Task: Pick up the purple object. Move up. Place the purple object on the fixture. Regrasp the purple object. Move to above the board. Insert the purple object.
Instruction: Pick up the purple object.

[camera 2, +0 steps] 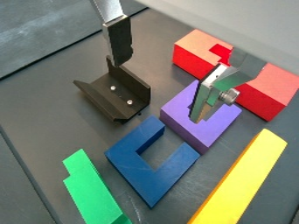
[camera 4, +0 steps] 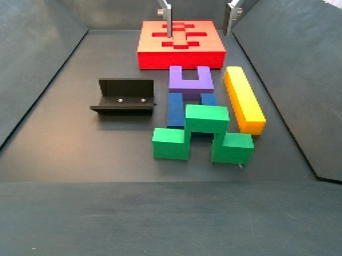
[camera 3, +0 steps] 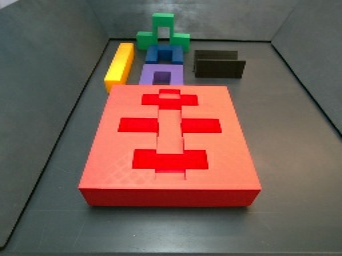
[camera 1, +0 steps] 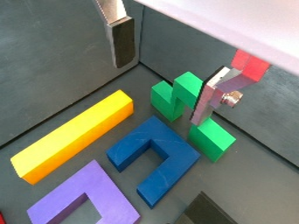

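Lying flat on the dark floor, the board (camera 3: 167, 140) is taking up most of a side view, a big red slab with darker red cross-shaped recesses along its top. In another side view (camera 4: 183, 38) it is sitting at the far end of the workspace.

Just beside the board's end, the yellow bar (camera 4: 243, 97) is stretching lengthwise, with the purple object (camera 4: 191, 78) lying flat next to it, its two prongs pointing toward the board. The blue block (camera 4: 183, 103) is sitting against the purple one, and the green block (camera 4: 203, 131) is lying just past the blue.

Off to the side, well apart from this row, the fixture (camera 4: 124, 97) is standing alone as a small black L-shaped bracket.

I am holding my gripper (camera 2: 163, 68) above the pieces with its plates spread wide apart, gripping nothing. In a wrist view one finger (camera 2: 118, 39) is hanging over the fixture (camera 2: 114, 95), and the other is hanging over the purple object (camera 2: 198, 122). In another wrist view my gripper (camera 1: 163, 74) is hovering over the green block (camera 1: 191, 110), with the blue block (camera 1: 155, 156) alongside.
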Controlling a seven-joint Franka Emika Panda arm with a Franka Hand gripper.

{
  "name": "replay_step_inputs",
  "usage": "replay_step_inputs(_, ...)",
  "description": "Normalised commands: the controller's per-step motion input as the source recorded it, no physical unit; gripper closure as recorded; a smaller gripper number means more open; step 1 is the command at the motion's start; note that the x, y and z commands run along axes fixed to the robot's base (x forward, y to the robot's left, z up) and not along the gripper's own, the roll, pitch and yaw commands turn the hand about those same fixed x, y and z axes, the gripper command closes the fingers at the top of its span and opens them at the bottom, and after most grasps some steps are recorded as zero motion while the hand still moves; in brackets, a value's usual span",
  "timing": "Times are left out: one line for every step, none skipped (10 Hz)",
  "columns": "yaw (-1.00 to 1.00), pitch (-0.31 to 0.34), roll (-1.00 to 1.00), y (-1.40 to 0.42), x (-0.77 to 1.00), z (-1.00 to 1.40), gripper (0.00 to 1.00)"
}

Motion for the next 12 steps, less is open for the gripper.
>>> replay_step_inputs(0.0, -0.11, 0.0, -0.07, 0.0, -0.27, 0.0)
replay_step_inputs(-0.14, -0.044, -0.09, 0.0, 0.19, -0.09, 0.0)
replay_step_inputs(-0.17, 0.056, 0.01, -0.64, 0.64, -0.07, 0.0)
replay_step_inputs(-0.23, 0.036, 0.1, -0.59, 0.57, 0.0, 0.0)
replay_step_inputs(-0.21, 0.0, 0.03, -0.75, 0.55, -0.21, 0.0)
replay_step_inputs(-0.17, 0.0, 0.0, -0.72, 0.6, -0.47, 0.0)
replay_step_inputs(-0.15, 0.0, -0.06, -0.47, 0.59, -0.69, 0.0)
replay_step_inputs(-0.18, -0.014, -0.07, -0.44, 0.57, -0.67, 0.0)
replay_step_inputs(-0.16, -0.02, -0.08, -0.43, 0.52, -0.78, 0.0)
replay_step_inputs(0.0, -0.064, 0.01, -0.63, 0.2, -0.82, 0.0)
replay_step_inputs(0.12, -0.087, 0.09, -0.66, 0.0, -0.72, 0.0)
replay_step_inputs(0.18, -0.059, 0.14, -0.63, -0.11, -0.71, 0.0)
